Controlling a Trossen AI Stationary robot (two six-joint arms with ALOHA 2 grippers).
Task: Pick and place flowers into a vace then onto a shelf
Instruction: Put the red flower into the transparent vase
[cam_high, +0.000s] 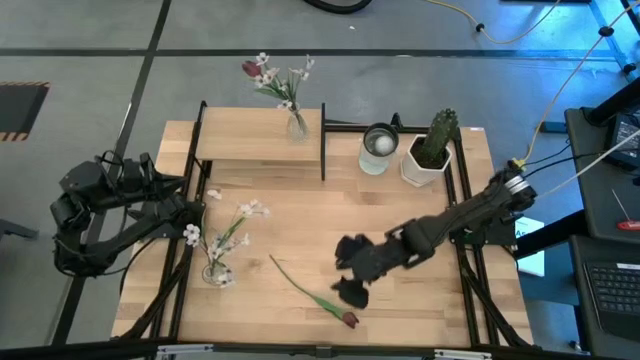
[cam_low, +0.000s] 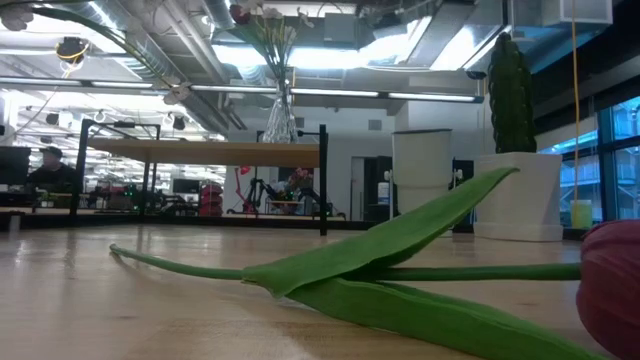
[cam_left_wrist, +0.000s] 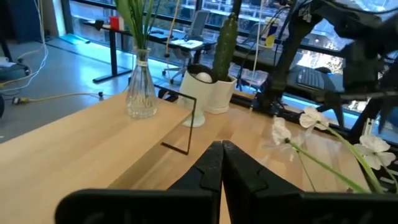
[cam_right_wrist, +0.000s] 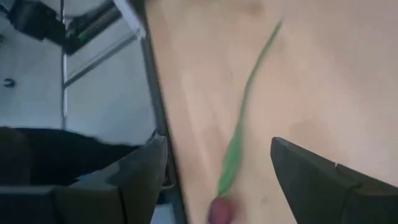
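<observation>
I found the wooden tabletop (cam_high: 400, 225) on a grey floor. On the shelf (cam_high: 245, 140) at its far left stood a glass vase (cam_high: 297, 124) of flowers. A second vase (cam_high: 217, 268) with white blossoms stood on the tabletop near its left edge. One tulip (cam_high: 312, 295) lay flat near the front edge, red head toward the front. My right gripper (cam_high: 350, 272) hovered just beside it, fingers spread wide. My left gripper (cam_left_wrist: 221, 163) waited at the left edge, fingers pressed together, empty. A cactus (cam_high: 436, 140) and a cup (cam_high: 378, 148) stood at the far right.
</observation>
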